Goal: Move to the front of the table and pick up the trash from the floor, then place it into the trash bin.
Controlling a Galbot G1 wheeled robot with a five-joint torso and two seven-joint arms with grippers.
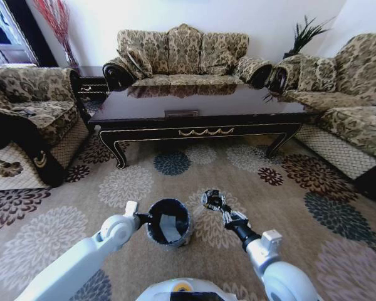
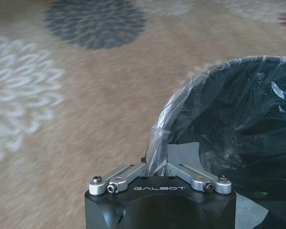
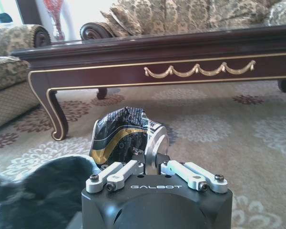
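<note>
Over the carpet, my left gripper (image 2: 155, 168) clamps the trash bin (image 1: 169, 229) rim, steadying it; right gripper (image 3: 144, 160), at its 3 o'clock, grips a crushed wrapper (image 3: 118, 133) for dropping.

The word "GALBOT" is printed in small pale letters on the black housing of the left gripper (image 2: 157, 168), just under its silver linkage bars. The same word "GALBOT" stands on the black housing of the right gripper (image 3: 150, 155). No other text can be read.
</note>
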